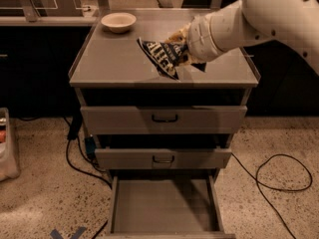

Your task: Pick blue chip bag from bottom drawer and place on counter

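Observation:
My gripper (180, 50) is shut on the blue chip bag (160, 57), a crumpled dark foil bag with white lettering. It holds the bag just above the front middle of the grey counter (114, 59). The white arm reaches in from the upper right. The bottom drawer (164, 208) is pulled open below, and its grey floor is bare.
A cream bowl (118, 22) stands at the counter's back left. Two upper drawers (164, 118) with dark handles are closed. Black cables (279, 176) lie on the speckled floor at right and left. A white object (7, 143) sits at the left edge.

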`<action>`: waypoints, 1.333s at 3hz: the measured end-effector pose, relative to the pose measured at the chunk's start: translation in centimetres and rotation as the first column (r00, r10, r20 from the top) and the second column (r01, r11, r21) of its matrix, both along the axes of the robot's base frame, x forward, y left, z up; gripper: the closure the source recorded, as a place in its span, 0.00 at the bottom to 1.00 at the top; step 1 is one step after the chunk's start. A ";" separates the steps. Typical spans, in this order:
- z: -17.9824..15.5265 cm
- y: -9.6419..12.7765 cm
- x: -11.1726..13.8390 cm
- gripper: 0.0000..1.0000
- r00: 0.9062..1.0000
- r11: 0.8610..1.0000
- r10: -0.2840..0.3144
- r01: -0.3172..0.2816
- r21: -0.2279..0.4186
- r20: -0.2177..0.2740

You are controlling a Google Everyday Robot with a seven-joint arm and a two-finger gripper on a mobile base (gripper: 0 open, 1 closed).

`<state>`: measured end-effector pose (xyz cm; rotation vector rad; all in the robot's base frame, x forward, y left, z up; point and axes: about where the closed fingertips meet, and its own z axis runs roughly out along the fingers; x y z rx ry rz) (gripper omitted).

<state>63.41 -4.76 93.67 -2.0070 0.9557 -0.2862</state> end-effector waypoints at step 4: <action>-3.3 2.5 17.5 1.00 0.999 0.995 -0.032 0.028 -0.091 -0.039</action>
